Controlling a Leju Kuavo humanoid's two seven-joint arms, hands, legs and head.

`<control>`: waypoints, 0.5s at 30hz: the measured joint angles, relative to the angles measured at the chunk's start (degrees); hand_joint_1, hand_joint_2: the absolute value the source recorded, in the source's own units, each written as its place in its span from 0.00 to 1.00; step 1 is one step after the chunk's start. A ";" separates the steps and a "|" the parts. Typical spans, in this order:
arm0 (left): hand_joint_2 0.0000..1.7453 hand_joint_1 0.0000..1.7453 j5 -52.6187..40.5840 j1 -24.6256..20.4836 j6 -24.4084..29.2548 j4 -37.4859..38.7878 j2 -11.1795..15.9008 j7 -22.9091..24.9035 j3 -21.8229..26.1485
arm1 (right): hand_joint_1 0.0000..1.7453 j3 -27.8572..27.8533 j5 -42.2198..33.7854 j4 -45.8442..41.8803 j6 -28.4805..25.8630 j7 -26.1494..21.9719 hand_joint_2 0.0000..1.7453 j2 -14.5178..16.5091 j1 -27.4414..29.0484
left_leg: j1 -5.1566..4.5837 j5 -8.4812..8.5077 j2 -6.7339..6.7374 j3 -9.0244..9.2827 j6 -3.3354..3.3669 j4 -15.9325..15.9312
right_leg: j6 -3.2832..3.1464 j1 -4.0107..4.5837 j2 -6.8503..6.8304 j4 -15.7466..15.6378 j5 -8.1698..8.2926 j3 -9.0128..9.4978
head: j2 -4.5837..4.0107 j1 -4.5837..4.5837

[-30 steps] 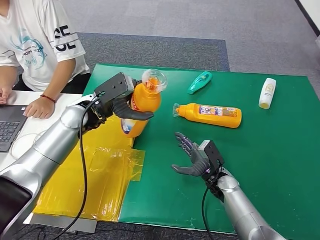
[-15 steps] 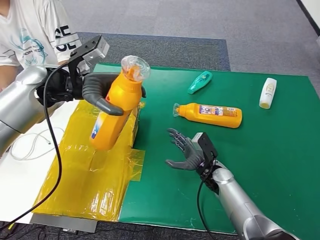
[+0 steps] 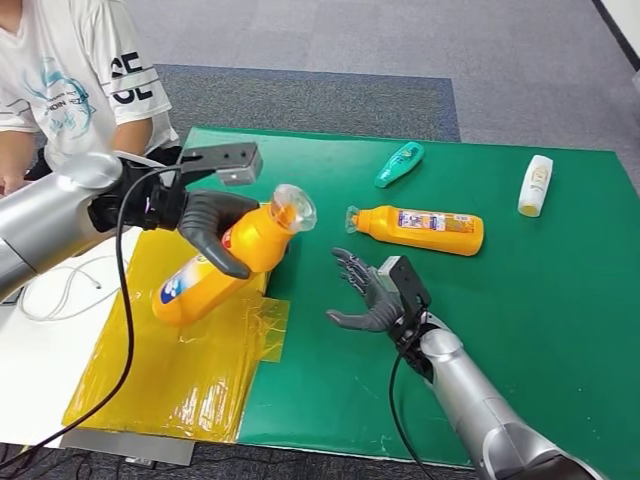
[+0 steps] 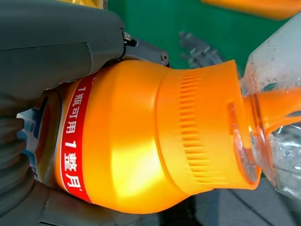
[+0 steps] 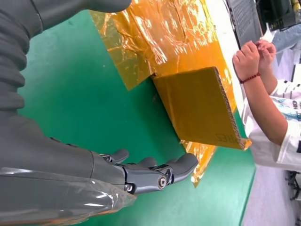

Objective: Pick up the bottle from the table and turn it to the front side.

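Note:
My left hand [image 3: 211,225] grips an orange bottle [image 3: 226,255] with a clear cap, held in the air over the yellow film at the left of the green table. The bottle lies almost level, cap toward the table's middle, blue and white label at its base end. Up close in the left wrist view, that bottle [image 4: 142,136] shows a red band with white print, and my left hand [image 4: 53,52] wraps around it. My right hand [image 3: 370,300] hovers open and empty, palm facing left, over the green mat, a short way right of the cap. Its fingers [image 5: 149,174] are spread.
A second orange bottle [image 3: 419,230] lies on the green mat [image 3: 528,320] behind my right hand. A teal bottle [image 3: 400,164] and a white bottle [image 3: 535,186] lie farther back. Yellow film [image 3: 189,360] covers cardboard at the left. A person [image 3: 68,80] sits at the far left.
My left hand has swung the bottle from upright-tilted down to nearly level and lower, cap now pointing right. My right hand crept slightly left and up.

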 joint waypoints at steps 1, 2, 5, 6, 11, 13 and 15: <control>1.00 1.00 -0.25 0.17 0.01 0.01 0.05 -0.11 -0.81 | 0.00 0.01 -0.11 -0.14 -0.27 0.02 1.00 0.00 -0.03 | 0.00 0.00 0.00 0.00 0.00 0.00 | 0.00 0.00 0.00 0.00 0.00 -0.01 | 0.01 0.00; 1.00 1.00 -0.47 0.41 0.02 0.02 0.11 -0.28 -1.52 | 0.00 0.01 -0.20 -0.30 -0.56 0.03 1.00 0.00 -0.05 | 0.00 0.00 0.00 -0.01 0.00 0.00 | 0.00 0.00 0.01 0.00 0.00 -0.01 | 0.00 0.01; 1.00 1.00 -1.16 1.18 0.21 0.13 0.29 -0.88 -3.14 | 0.00 0.03 -0.31 -1.09 -1.75 0.02 1.00 0.00 -0.11 | 0.00 0.00 0.00 -0.02 0.00 0.00 | 0.00 0.00 0.01 0.00 0.00 -0.03 | -0.01 0.00; 1.00 1.00 -1.43 1.42 0.30 0.18 0.35 -0.97 -3.64 | 0.00 0.03 -0.38 -1.48 -2.28 -0.03 1.00 0.00 -0.11 | 0.00 0.00 0.00 -0.02 0.00 0.00 | 0.00 0.00 0.01 0.00 0.00 -0.03 | -0.01 0.01; 1.00 1.00 -2.57 2.73 0.51 0.26 0.72 -1.03 -5.71 | 0.00 -0.06 -0.92 -4.27 -4.47 -0.32 1.00 -0.03 -0.08 | 0.00 0.00 0.01 -0.03 0.00 0.00 | 0.00 -0.01 0.01 0.00 0.00 -0.05 | -0.01 0.01; 1.00 1.00 -2.88 3.02 0.68 0.27 0.79 -1.03 -6.23 | 0.00 -0.11 -1.14 -5.32 -5.00 -0.32 1.00 -0.08 -0.07 | 0.00 0.00 0.01 -0.03 0.00 0.00 | 0.00 -0.01 0.01 0.00 0.00 -0.06 | -0.01 0.00; 1.00 1.00 -3.25 3.10 0.88 0.27 0.86 -1.03 -6.71 | 0.00 -0.24 -1.40 -6.36 -5.46 -0.31 1.00 -0.16 -0.06 | 0.00 0.00 0.01 -0.03 0.00 0.00 | 0.00 -0.01 0.01 0.00 0.00 -0.06 | 0.00 0.00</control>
